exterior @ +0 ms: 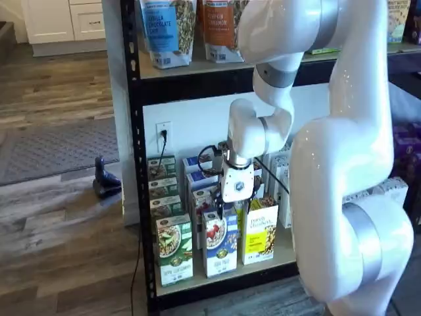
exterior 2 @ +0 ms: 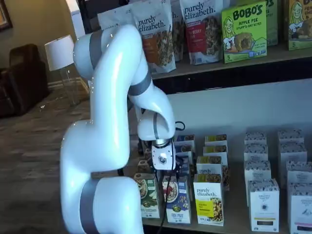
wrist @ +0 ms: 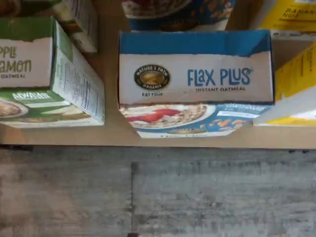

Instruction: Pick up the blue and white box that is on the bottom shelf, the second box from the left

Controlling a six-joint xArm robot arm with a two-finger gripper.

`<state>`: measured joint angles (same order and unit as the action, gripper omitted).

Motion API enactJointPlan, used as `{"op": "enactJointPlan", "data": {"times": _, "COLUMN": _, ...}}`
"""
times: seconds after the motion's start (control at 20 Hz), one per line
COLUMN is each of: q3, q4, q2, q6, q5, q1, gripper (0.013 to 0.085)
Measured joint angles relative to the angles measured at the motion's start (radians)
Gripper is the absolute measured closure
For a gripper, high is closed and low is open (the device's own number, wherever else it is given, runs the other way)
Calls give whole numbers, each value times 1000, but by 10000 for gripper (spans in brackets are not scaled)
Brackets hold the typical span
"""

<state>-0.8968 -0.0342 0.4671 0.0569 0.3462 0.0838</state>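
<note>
The blue and white box (exterior: pixel 220 245) stands upright at the front edge of the bottom shelf (exterior: pixel 223 280). At its 9 o'clock stands the green-and-white box (exterior: pixel 174 250), close beside; at its 3 o'clock, the yellow box (exterior: pixel 260 235), also close. Further boxes stand in rows directly behind each (12 o'clock). The gripper (exterior: pixel 235 201) hangs above the front box.

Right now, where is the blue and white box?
The blue and white box stands at the front of the bottom shelf, between a green-and-white box and a yellow box.
</note>
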Motion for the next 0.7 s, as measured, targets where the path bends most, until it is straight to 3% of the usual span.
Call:
{"op": "enactJointPlan", "data": {"times": 0.35, "q3": -105, "q4": -12, "q2": 125, "q6": -14, "q5": -25, "q1": -2, "gripper": 130}}
{"op": "enactJointPlan", "data": {"times": 0.7, "q3": -201, "q4": 11, "q2": 204, "q6": 10, "q5": -29, "q1": 0, "gripper": 130}}
